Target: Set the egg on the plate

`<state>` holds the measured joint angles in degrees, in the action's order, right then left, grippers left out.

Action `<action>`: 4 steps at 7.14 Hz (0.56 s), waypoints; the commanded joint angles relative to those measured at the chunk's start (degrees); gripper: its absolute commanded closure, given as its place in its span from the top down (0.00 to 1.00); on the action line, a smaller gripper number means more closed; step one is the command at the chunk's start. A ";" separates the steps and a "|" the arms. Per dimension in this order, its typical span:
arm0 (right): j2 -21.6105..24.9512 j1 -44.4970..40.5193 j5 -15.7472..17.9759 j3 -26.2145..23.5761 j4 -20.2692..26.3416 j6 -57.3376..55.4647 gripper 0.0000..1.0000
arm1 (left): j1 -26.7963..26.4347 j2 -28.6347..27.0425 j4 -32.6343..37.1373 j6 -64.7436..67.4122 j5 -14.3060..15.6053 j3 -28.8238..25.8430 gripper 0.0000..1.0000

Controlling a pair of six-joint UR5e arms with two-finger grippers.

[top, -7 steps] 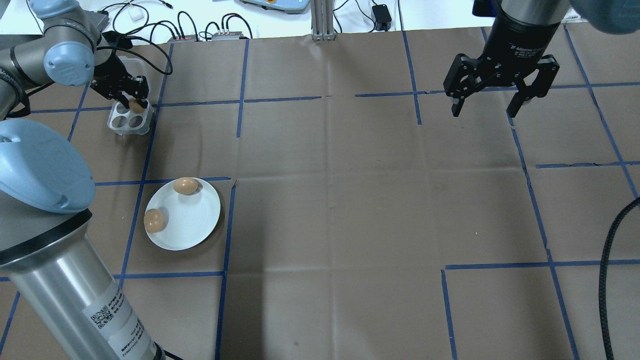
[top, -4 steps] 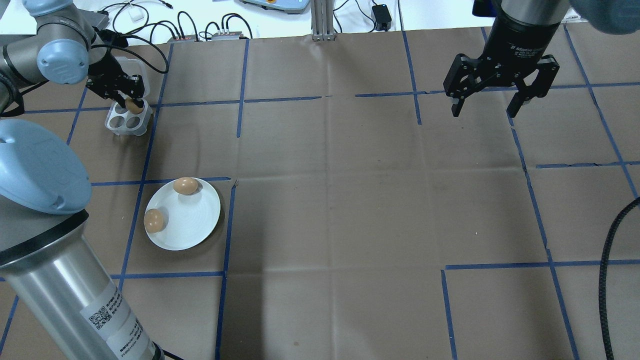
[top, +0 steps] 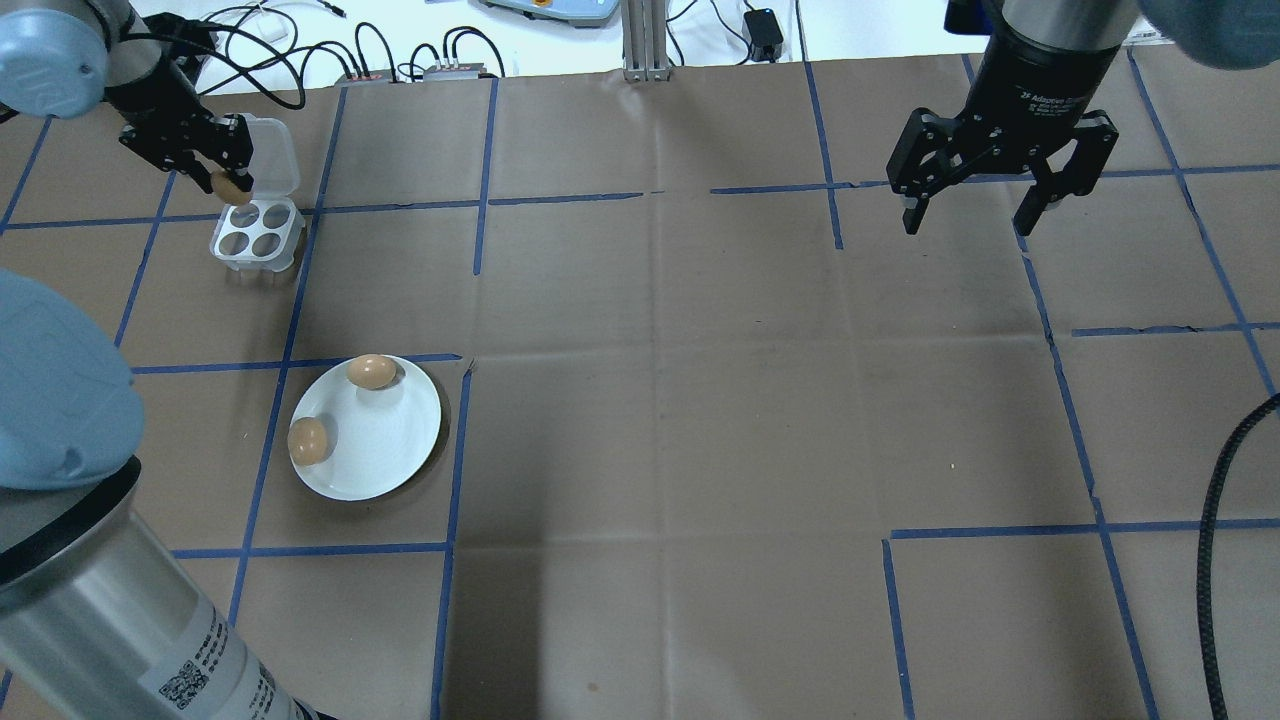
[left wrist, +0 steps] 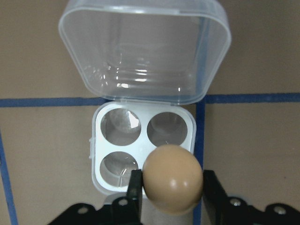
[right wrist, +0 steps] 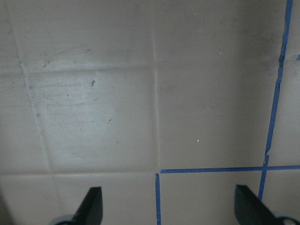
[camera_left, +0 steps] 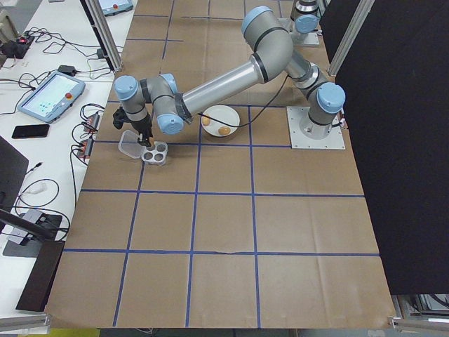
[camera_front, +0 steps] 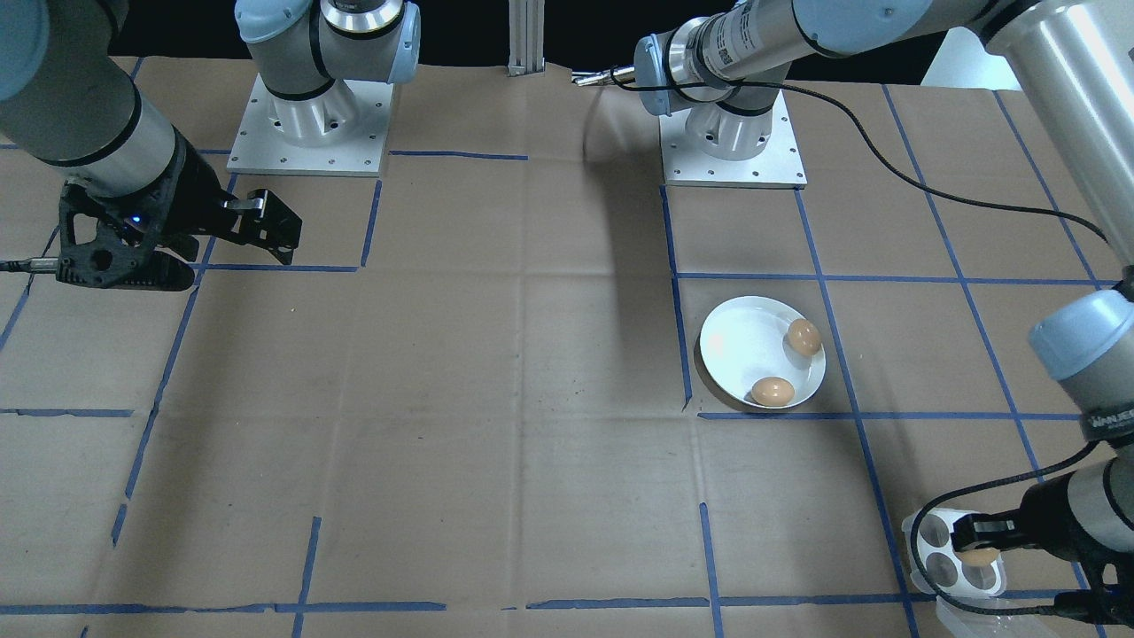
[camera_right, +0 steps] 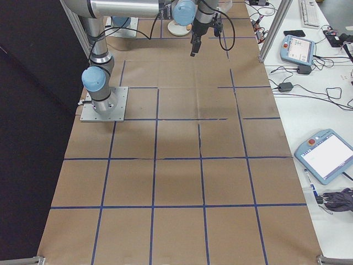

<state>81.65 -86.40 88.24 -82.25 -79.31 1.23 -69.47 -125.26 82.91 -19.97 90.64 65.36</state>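
My left gripper (top: 225, 178) is shut on a brown egg (left wrist: 172, 178) and holds it in the air above the small white four-cup egg tray (top: 256, 233). All the tray's cups (left wrist: 121, 127) show bare. The round white plate (top: 385, 440) lies nearer the robot on the table, with two brown eggs on it, one at its far rim (top: 371, 372) and one at its left rim (top: 308, 441). In the front-facing view the held egg (camera_front: 980, 557) hangs over the tray (camera_front: 939, 551). My right gripper (top: 976, 212) hangs open above the far right of the table, nothing between its fingers.
The tray's clear lid (left wrist: 145, 49) lies folded open behind it. Blue tape lines (top: 560, 199) grid the brown paper table cover. Cables and small boxes (top: 400, 60) lie along the far edge, and a black cable (top: 1215, 520) runs at the right edge.
My left gripper has lifted the egg out of the tray's cup and drawn up and to the left. The right arm has stayed still.
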 commanded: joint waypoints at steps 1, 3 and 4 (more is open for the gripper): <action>0.00 0.00 0.00 0.08 0.04 0.00 1.00 | -0.92 8.33 7.17 4.39 -0.81 4.82 0.08; 0.00 0.00 0.00 0.08 0.04 0.00 1.00 | -1.19 19.29 1.51 7.91 -0.81 22.18 0.08; 0.00 0.00 0.00 -0.01 0.04 0.00 1.00 | -2.85 23.87 -1.49 11.06 -1.16 29.40 0.07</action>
<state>81.65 -86.40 88.24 -82.20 -79.28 1.23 -70.96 -107.50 85.09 -12.13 89.76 85.34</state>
